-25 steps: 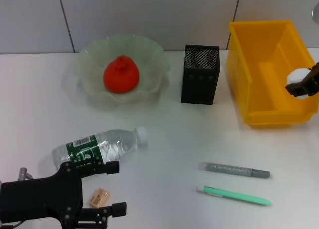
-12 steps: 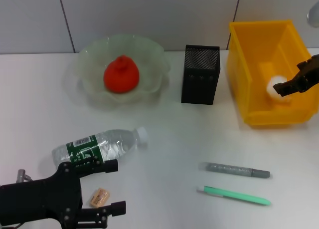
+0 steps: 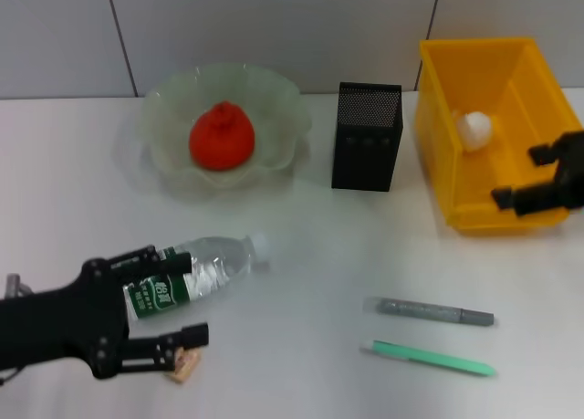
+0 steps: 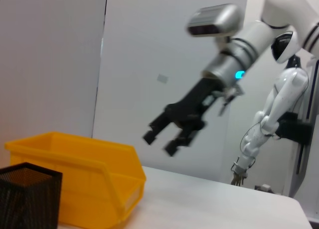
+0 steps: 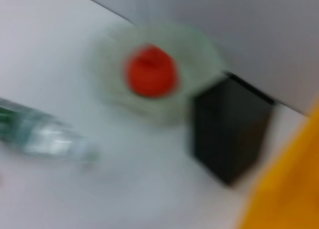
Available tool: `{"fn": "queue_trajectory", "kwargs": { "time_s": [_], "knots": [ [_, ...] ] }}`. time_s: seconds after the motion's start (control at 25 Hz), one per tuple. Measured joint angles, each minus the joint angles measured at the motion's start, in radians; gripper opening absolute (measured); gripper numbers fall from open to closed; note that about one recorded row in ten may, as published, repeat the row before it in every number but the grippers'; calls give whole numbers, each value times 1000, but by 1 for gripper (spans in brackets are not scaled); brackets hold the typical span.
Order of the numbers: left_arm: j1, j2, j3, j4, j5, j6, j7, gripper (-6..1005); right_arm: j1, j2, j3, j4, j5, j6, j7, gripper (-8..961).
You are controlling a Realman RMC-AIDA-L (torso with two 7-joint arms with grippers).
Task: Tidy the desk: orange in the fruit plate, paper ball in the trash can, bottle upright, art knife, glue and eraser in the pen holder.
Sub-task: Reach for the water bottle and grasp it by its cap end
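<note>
- Surface: plain white, backed by a wall of pale grey panels with dark seams
- Fruit plate at 11 o'clock on the surface; the orange sits inside it
- Pen holder upright at 12 o'clock, between the fruit plate and the trash can; its contents cannot be made out
- Trash can at 2 o'clock; the paper ball lies inside, against its wall on the pen holder's side
- Right tool open and holding nothing, at the trash can's near rim
- Bottle lies on its side at 8 o'clock, cap toward 3 o'clock
- Left tool open, fingers well above the table, the upper one passing over the bottle's label
- Eraser at 7 o'clock, below the lower finger
- Grey pen-shaped item and green one lie at 5 o'clock, near each other
</note>
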Motion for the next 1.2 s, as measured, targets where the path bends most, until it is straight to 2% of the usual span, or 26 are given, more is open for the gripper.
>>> {"fn": "queue_trajectory", "kwargs": {
  "time_s": [0.08, 0.16, 0.2, 0.32, 0.36, 0.48, 0.6, 0.68, 0.76, 0.8, 0.88, 0.96, 1.08, 1.2],
  "knots": [
    [0, 0, 0, 0, 0, 0, 0, 859, -83, 2, 49, 75, 175, -17, -168, 820],
    [-6, 3, 0, 5, 0, -1, -7, 859, -112, 2, 64, 116, 224, -17, -225, 820],
    [-50, 16, 5, 11, 5, -24, -59, 859, -134, 2, 78, 163, 266, -18, -279, 820],
    [-104, 16, 13, 42, 30, -48, -115, 859, -190, 0, 151, 331, 352, -27, -486, 820],
    [-119, 10, 14, 64, 48, -54, -132, 859, -190, 0, 151, 331, 352, -27, -486, 820],
    [-165, -14, 14, 141, 123, -85, -193, 859, -211, -2, 247, 486, 386, -77, -661, 820],
    [-220, -35, 27, 208, 215, -127, -259, 859, -209, -3, 309, 541, 391, -126, -723, 820],
    [-258, -36, 81, 229, 239, -163, -305, 856, -205, 0, 368, 594, 392, -163, -764, 820],
    [-276, -34, 153, 255, 244, -210, -353, 850, -205, 0, 372, 605, 392, -164, -769, 820],
    [-276, -34, 153, 255, 244, -210, -353, 847, -205, 0, 375, 617, 392, -165, -774, 820],
    [-284, -36, 295, 338, 266, -291, -427, 841, -205, -1, 375, 638, 393, -167, -781, 820],
    [-287, -37, 328, 355, 271, -305, -447, 835, -204, 0, 376, 642, 393, -167, -781, 820],
    [-313, -39, 428, 393, 330, -364, -528, 825, -195, 1, 368, 655, 393, -168, -783, 820],
    [-324, -40, 474, 398, 358, -405, -570, 816, -191, 1, 367, 657, 394, -169, -783, 820]
  ]
}}
